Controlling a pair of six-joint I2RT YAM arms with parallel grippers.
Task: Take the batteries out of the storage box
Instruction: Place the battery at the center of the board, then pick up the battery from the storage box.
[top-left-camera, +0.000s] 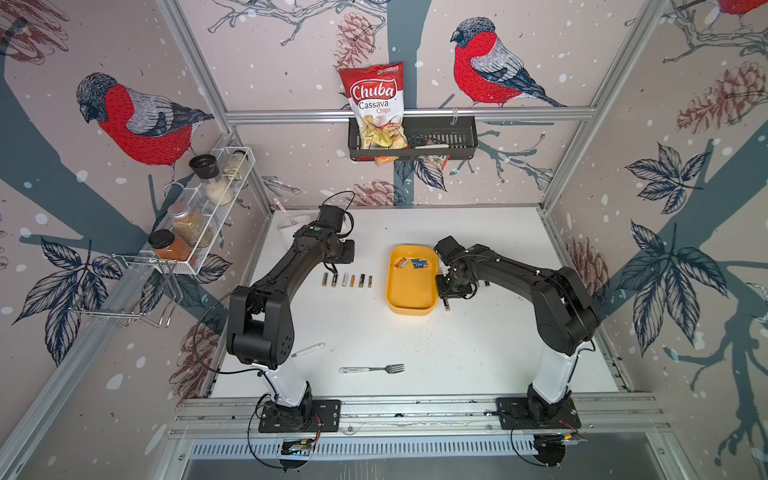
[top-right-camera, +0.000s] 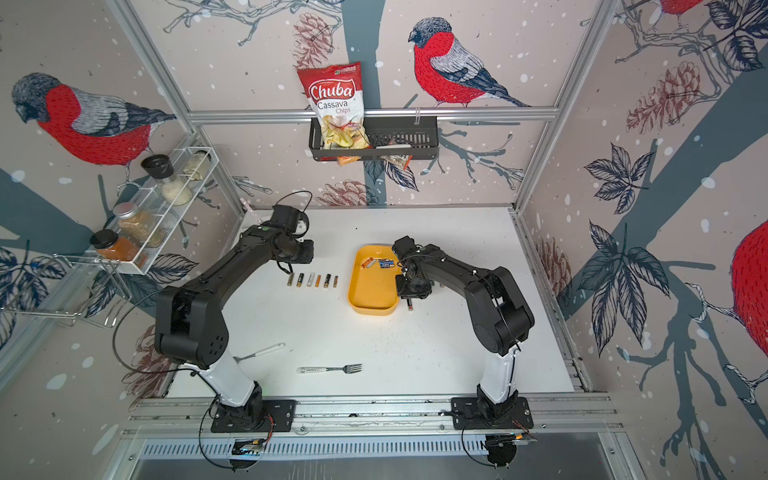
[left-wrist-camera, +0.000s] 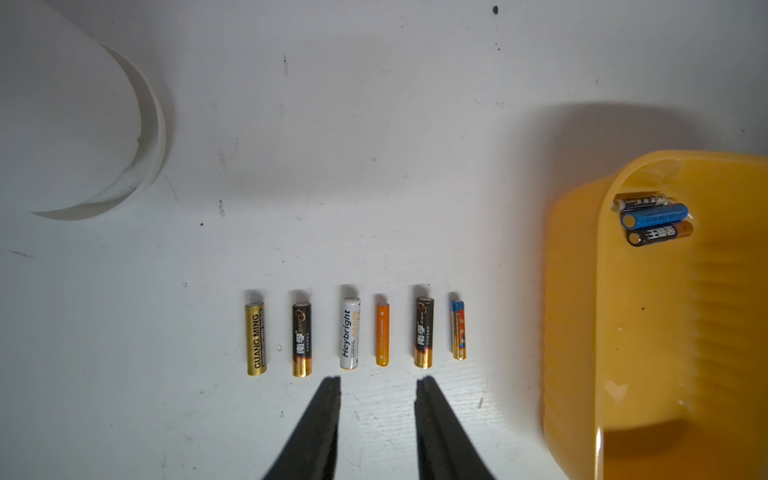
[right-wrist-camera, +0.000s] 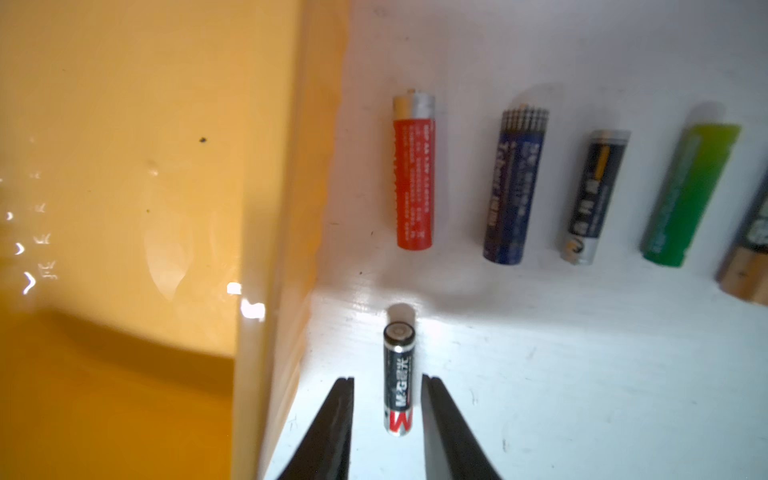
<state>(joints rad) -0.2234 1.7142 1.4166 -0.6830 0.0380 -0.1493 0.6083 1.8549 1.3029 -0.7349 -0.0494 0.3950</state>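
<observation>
The yellow storage box (top-left-camera: 411, 309) (top-right-camera: 372, 309) stands mid-table, with a few batteries (top-left-camera: 413, 263) (left-wrist-camera: 654, 218) at its far end. Left of it, several batteries (top-left-camera: 347, 281) (left-wrist-camera: 349, 332) lie in a row. My left gripper (left-wrist-camera: 378, 380) is open and empty just short of that row. Right of the box wall (right-wrist-camera: 266, 208), a black battery (right-wrist-camera: 398, 382) (top-left-camera: 447, 306) lies on the table. My right gripper (right-wrist-camera: 388, 380) is open around it, with a gap on each side. Beyond it lie a red battery (right-wrist-camera: 413, 183), a blue one (right-wrist-camera: 513, 191) and more.
A fork (top-left-camera: 374, 368) and a white-handled utensil (top-left-camera: 308, 350) lie near the table's front. A white cup (left-wrist-camera: 83, 124) stands at the back left by the left arm. A spice rack (top-left-camera: 199, 216) and a black basket with a chips bag (top-left-camera: 376, 104) hang on the walls.
</observation>
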